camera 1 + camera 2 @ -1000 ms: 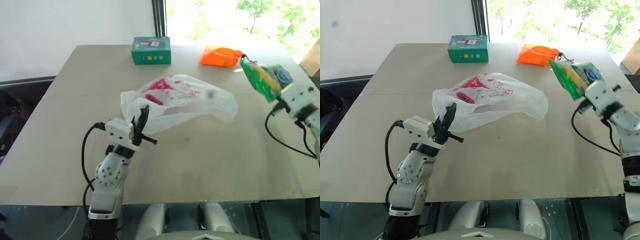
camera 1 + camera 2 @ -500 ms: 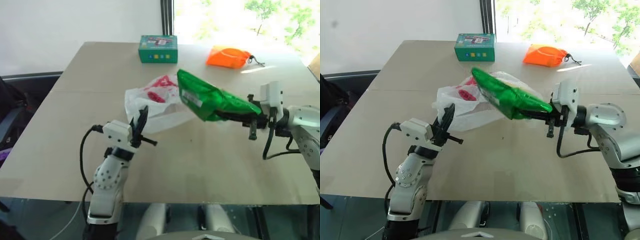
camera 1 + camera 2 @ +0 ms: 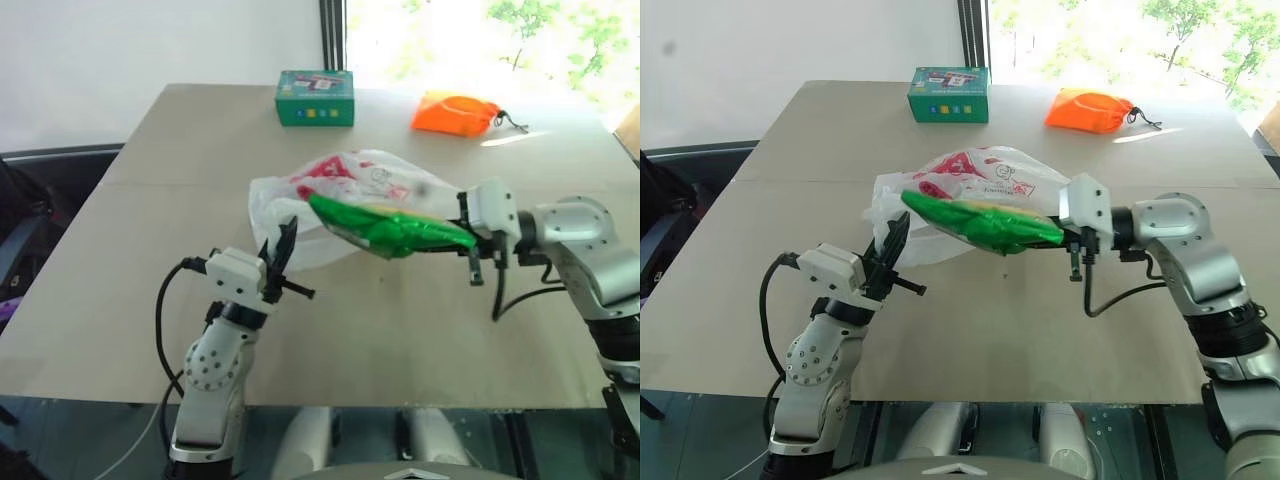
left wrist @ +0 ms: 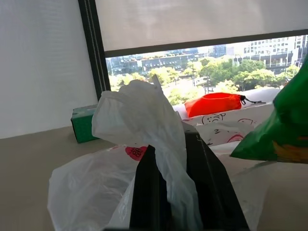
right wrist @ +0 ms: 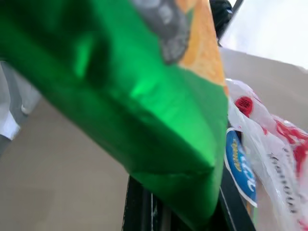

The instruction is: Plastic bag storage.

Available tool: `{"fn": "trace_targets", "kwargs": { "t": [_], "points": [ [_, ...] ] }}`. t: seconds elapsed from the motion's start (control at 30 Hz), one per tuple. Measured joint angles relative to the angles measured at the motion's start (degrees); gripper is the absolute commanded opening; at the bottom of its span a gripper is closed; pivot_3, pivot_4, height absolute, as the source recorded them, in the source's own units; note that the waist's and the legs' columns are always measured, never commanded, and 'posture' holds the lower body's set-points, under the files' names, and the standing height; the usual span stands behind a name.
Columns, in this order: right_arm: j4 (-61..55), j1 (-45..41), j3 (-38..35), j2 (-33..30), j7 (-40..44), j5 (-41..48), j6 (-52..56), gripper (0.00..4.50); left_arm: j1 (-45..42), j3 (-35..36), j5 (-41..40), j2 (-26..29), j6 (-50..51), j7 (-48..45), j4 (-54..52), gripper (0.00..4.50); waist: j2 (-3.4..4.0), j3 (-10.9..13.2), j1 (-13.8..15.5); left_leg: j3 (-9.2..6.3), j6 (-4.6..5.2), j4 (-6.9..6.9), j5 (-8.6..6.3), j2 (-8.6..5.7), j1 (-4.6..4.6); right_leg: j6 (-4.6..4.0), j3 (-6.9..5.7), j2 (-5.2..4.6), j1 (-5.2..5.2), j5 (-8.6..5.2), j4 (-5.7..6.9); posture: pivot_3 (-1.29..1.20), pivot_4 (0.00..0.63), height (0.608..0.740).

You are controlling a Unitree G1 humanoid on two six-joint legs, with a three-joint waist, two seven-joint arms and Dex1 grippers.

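The plastic bag (image 3: 375, 182), translucent white with red print, lies crumpled in the middle of the table. My left gripper (image 3: 283, 243) is shut on the bag's near-left edge and holds it up; in the left wrist view a fold of film (image 4: 144, 120) stands between the black fingers (image 4: 147, 197). My right gripper (image 3: 460, 233) is shut on the end of a green snack packet (image 3: 385, 228). It holds the packet about level, pointing left across the front of the bag, with its tip close to the left gripper. In the right wrist view the packet (image 5: 120, 86) is right in front of the camera.
A green box (image 3: 315, 97) stands at the far edge of the table (image 3: 400, 340). An orange drawstring pouch (image 3: 455, 112) lies at the far right. A window runs behind the table. The near half of the tabletop is bare.
My right gripper has swung the green packet from the right edge leftward, turning it level in front of the bag. The left gripper stayed put, holding the bag.
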Motion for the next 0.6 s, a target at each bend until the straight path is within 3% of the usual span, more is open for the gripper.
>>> {"fn": "trace_targets", "kwargs": {
  "t": [0.3,0.5,0.6],
  "points": [
    [19.8,-9.5,9.2,6.2,-17.4,-29.5,-16.8,0.05,1.6,-1.5,0.9,0.0,-0.2,-0.1,-1.1,0.00,0.00,0.0,-0.2,0.12,-0.37,-0.04,0.21,-0.04,-0.40,0.00,0.12,0.02,-0.60,0.00,0.21,0.00,0.150,0.740],
    [28.2,-12.2,13.3,12.3,-30.9,-43.3,-25.5,0.05,1.2,-1.4,0.9,0.4,-0.6,-0.2,-0.9,0.00,0.01,0.0,-0.2,0.25,-0.47,-0.04,0.28,-0.05,-0.69,-0.01,0.26,0.05,-0.99,0.00,0.35,0.00,0.150,0.740],
    [31.2,-13.7,13.7,15.2,-36.7,-47.1,-25.8,0.88,-0.3,-1.4,0.9,0.4,-1.0,-0.2,-0.1,0.00,0.01,0.0,-0.3,0.26,-0.48,-0.04,0.28,-0.05,-0.69,-0.01,0.27,0.07,-0.99,0.01,0.38,0.00,0.150,0.740]
  ]
}}
